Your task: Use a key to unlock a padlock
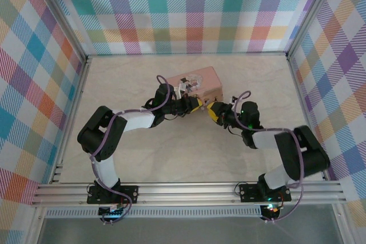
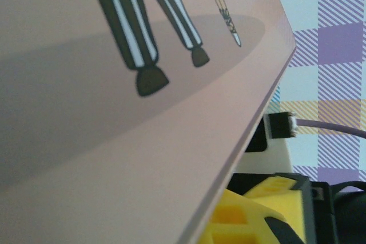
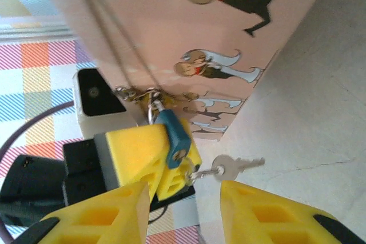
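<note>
Tin: a pink tin [image 1: 197, 83] with cartoon figures lies on the pale table [image 1: 171, 158], at 12 o'clock from the two arm bases in the top view.
Padlock: the padlock [image 3: 174, 135] is small, with a blue-green body and a silvery shackle. It hangs from the clasp [image 3: 134, 94] on the tin's side wall, at 5 o'clock of that clasp in the right wrist view.
Key: the silvery key [image 3: 231, 167] hangs on a small ring [image 3: 201, 173] at 4 o'clock of the padlock, just beside it. Its blade points toward 3 o'clock, and it hangs outside the lock body.
Left gripper: the left gripper [image 1: 195, 104] reaches the tin's near side from 8 o'clock in the top view. In the right wrist view its yellow fingers [image 3: 131, 152] are pinched on the padlock body, one on each side.
Right gripper: the right gripper [image 3: 184, 191] comes in from 4 o'clock in the top view, its tip near the left gripper. Its jaws stand apart and hold nothing. The key sits just above the gap between them and touches neither.
Left wrist view: the tin's pink face is close up, with striped cartoon legs at 11 o'clock. A yellow finger [image 2: 257, 210] sits below the tin's edge at 5 o'clock, and I cannot tell whose it is. A purple cable [image 2: 334, 127] runs off at 3 o'clock.
Walls: plaid panels [image 1: 194, 10] stand around the table.
</note>
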`<state>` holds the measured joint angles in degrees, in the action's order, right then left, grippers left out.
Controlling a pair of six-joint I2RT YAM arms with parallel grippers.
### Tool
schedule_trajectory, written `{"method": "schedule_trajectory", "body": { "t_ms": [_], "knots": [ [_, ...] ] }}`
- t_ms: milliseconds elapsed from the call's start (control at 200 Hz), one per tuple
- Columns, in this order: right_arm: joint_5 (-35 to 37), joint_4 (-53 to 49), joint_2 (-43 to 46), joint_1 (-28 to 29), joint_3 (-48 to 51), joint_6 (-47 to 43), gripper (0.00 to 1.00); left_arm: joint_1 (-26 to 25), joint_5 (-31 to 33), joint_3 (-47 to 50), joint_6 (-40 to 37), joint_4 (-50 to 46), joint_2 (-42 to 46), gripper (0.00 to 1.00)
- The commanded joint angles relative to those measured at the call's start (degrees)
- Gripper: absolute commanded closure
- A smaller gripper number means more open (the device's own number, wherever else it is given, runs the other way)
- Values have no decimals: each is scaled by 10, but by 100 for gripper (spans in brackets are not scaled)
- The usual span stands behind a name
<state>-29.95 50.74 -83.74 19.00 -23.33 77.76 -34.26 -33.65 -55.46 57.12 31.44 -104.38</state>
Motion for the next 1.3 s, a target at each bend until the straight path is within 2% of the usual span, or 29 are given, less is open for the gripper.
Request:
{"method": "schedule_trajectory", "body": {
  "t_ms": [0,200,405,585,860,1295],
  "knots": [
    [8,-209,74,-4,-24,-137,62,-4,-31,-7,-3,8,27,96],
    [79,-517,170,0,-117,-350,63,-3,-33,-8,-4,5,29,95],
    [160,-674,160,34,-206,-526,62,-3,-37,-8,3,13,29,95],
    [206,-696,137,75,-249,-612,63,-3,-40,-10,2,6,34,94],
    [286,-706,65,139,-311,-683,61,-3,-43,-10,1,2,37,94],
    [345,-716,-3,171,-370,-722,54,-2,-48,-11,1,2,40,94]
  ]
}}
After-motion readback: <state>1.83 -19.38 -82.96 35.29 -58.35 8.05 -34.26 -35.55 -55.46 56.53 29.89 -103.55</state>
